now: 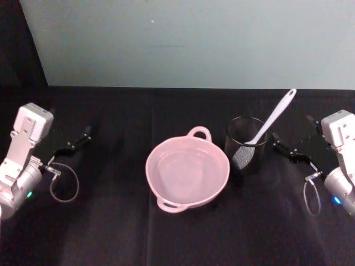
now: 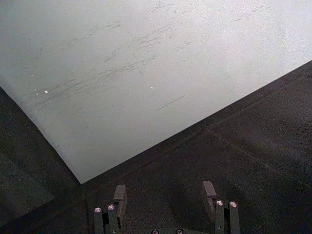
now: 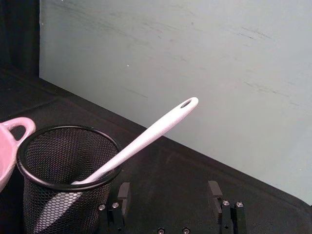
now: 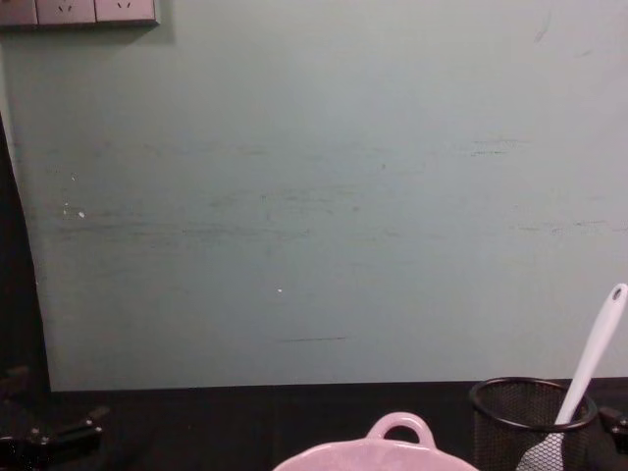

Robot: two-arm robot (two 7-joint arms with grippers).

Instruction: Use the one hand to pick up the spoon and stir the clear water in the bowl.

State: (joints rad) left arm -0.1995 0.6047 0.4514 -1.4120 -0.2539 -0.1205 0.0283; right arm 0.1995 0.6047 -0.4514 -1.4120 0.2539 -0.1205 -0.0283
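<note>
Our right gripper [image 3: 167, 187] hangs wide open and empty. Just to its left the spoon [image 1: 272, 122] leans in the mesh cup [image 1: 244, 158], with the bowl [image 1: 151, 160] beyond. Our left gripper [image 2: 164, 187] sits parked, also wide.

- Bowl [image 1: 161, 160]: pale pink all over.
- Spoon [image 1: 273, 121]: plain white.
- Cup [image 1: 244, 160]: black wire mesh in a fine diamond grid.
- Bench [image 1: 111, 233]: matte black.
- Wall [image 1: 188, 44]: pale grey-green with faint dark scuff streaks.
- Left gripper [image 2: 164, 187] and right gripper [image 3: 168, 185]: black, on white arm casings [image 1: 32, 126].
</note>
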